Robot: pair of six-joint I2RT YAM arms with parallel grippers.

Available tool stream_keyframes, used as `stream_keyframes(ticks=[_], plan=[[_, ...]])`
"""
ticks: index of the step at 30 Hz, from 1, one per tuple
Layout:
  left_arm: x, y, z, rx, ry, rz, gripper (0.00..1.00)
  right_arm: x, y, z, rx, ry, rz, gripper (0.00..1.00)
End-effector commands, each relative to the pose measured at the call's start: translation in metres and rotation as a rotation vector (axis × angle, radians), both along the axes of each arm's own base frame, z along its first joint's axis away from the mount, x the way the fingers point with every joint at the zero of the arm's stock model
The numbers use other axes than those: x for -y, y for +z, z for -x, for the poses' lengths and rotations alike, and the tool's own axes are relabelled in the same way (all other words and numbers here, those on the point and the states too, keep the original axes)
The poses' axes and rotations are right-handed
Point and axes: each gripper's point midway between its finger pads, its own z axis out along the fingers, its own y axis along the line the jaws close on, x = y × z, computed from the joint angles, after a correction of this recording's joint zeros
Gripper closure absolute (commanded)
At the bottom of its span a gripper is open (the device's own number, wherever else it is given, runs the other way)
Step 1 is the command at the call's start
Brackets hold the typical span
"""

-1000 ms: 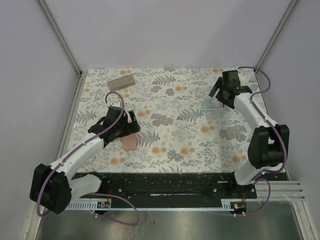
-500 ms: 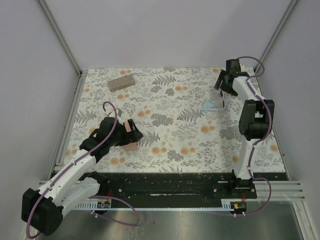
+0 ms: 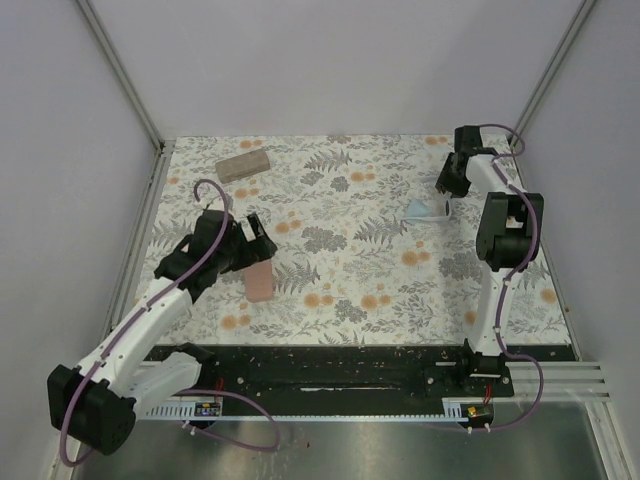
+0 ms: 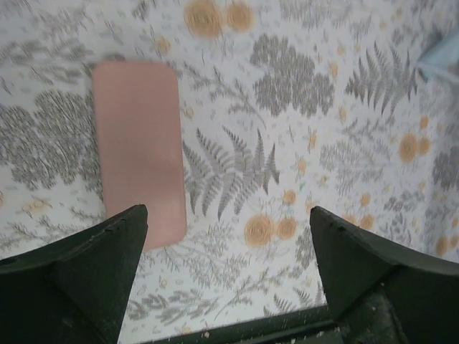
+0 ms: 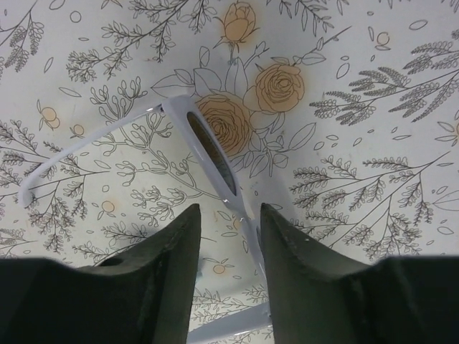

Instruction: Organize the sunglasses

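White thin-framed sunglasses (image 5: 215, 154) with dark lenses lie on the floral table at the far right, one temple arm spread out to the left. My right gripper (image 5: 231, 215) hangs tilted above them, its jaws half closed astride the frame. The right finger is at the frame, and a gap shows on the left side. In the top view the right gripper (image 3: 447, 186) stands over the pale sunglasses (image 3: 440, 208). My left gripper (image 3: 250, 236) is wide open above the table, just beyond a pink case (image 3: 258, 283), and holds nothing.
The oblong pink case (image 4: 140, 143) lies flat at the left of the table. A tan case (image 3: 243, 165) rests at the far left corner. A light blue cloth (image 3: 418, 210) lies beside the sunglasses. Grey walls close in the table on three sides.
My right gripper's jaws have narrowed from wide open to half closed around the sunglasses frame. My left arm has risen a little, still open.
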Motion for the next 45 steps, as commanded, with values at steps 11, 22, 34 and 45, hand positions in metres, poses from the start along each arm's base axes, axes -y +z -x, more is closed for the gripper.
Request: stream_keyframes(ticks=[11, 22, 34, 45], plan=[[-0.065, 0.032, -0.175, 0.01, 0.459, 0.16, 0.01, -0.016, 0.054, 0.051, 0.136, -0.005, -0.08, 0.77], [-0.122, 0.039, -0.32, 0.042, 0.622, 0.368, 0.01, -0.046, 0.088, 0.135, 0.274, 0.049, -0.223, 0.77], [-0.132, 0.032, -0.467, 0.431, 0.498, 0.541, 0.01, -0.065, 0.114, 0.18, 0.371, 0.116, -0.304, 0.82], [-0.125, -0.06, -0.455, 0.057, 0.635, 0.489, 0.03, -0.06, 0.126, 0.19, 0.397, 0.098, -0.285, 0.81]])
